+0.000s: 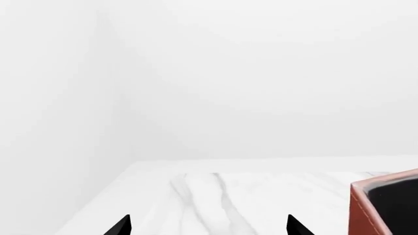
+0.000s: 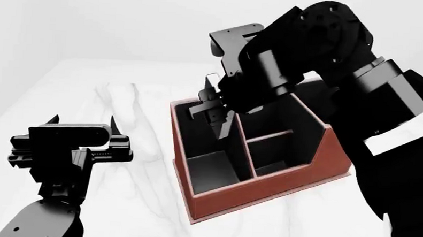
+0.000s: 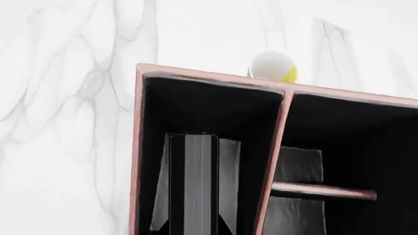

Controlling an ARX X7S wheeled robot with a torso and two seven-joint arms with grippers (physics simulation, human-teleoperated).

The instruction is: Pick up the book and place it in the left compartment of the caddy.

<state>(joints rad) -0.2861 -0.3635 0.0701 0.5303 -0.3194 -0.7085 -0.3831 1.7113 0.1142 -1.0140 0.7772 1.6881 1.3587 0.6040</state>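
Left gripper (image 2: 83, 124) hangs over bare table (image 2: 148, 105) at about 9 o'clock from the caddy (image 2: 265, 190), clear of it and idle. Its 2 fingers are spread apart with nothing between them; the left wrist view shows only both tips, marble, and 1 caddy corner.

Right gripper (image 2: 213, 110) reaches down over the caddy's far left end, at about 11 o'clock of the box. It pinches the book (image 3: 193, 183) on edge, page edges facing the wrist camera, probably held thin-side-up so it fits the narrow slot. The book is still held above the left compartment (image 3: 196, 112), between outer wall and divider, touching neither as far as I can tell. Jaws closed on both covers.

A white-yellow ball (image 3: 273, 66) sits just outside the caddy's far wall.
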